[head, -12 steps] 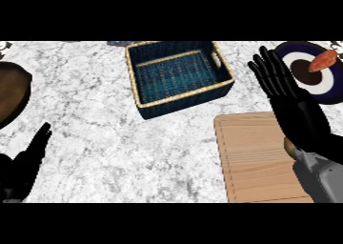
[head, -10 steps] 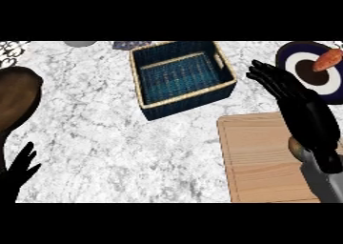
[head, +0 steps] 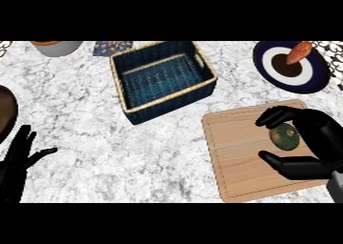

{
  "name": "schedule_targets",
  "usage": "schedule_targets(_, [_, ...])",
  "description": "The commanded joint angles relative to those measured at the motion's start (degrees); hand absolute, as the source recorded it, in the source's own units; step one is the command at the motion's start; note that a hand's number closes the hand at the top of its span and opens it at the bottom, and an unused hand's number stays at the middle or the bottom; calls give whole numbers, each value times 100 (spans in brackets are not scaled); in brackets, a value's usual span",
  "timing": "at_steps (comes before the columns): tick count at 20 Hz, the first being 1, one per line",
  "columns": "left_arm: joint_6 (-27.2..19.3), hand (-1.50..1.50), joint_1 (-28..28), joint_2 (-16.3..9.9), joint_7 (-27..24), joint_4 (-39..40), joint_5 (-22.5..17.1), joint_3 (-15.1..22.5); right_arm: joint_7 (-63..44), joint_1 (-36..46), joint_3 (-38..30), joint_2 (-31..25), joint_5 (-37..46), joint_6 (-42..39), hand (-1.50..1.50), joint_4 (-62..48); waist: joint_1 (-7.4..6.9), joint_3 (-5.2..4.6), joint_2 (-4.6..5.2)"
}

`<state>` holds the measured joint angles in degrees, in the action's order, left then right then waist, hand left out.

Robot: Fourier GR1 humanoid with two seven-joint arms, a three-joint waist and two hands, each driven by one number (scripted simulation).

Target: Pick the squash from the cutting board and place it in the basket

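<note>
**Right hand curled around the squash on the cutting board**

A round, dull green squash [head: 285, 137] with a mottled skin sits on the pale wooden cutting board [head: 241, 157], a rounded rectangle with a fine grain and a shallow groove running just inside its edge. The board lies at the right of a white and grey marbled counter [head: 97, 119]. The black right hand [head: 316, 143] comes in from the lower right and wraps the squash: its fingers [head: 276, 116] arch over the top of the vegetable and its thumb [head: 283, 162] lies just below it, so the squash shows only in the gap between them. The squash is on the board.

Up and to the left of the board, well apart from it, stands a rectangular woven basket [head: 164, 76] with dark blue walls, a ribbed blue floor and a light tan rim; it sits turned at an angle to the board. Beyond the board, at the upper right, lies a round plate [head: 273, 71] with dark blue and white rings, bearing an orange-brown item [head: 298, 51].

The black left hand [head: 13, 167] rests at the lower left edge, fingers straight and spread, touching nothing. Beside it, at the left edge, shows part of a dark brown rounded object [head: 0, 114].
</note>
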<state>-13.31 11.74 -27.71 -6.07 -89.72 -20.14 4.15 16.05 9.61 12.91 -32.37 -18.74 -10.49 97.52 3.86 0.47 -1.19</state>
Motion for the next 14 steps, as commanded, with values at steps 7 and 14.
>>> schedule_targets(7, [-517,0,-638,785,-90,-652,277,529,-1123,-1132,-1078,-941,1816,2055,-150,703,8,-75,35])
schedule_targets(14, [-692,0,-976,868,309,-731,414,701,-2919,-1647,-1615,-2858,2476,1157,-150,1530,-44,-77,50])
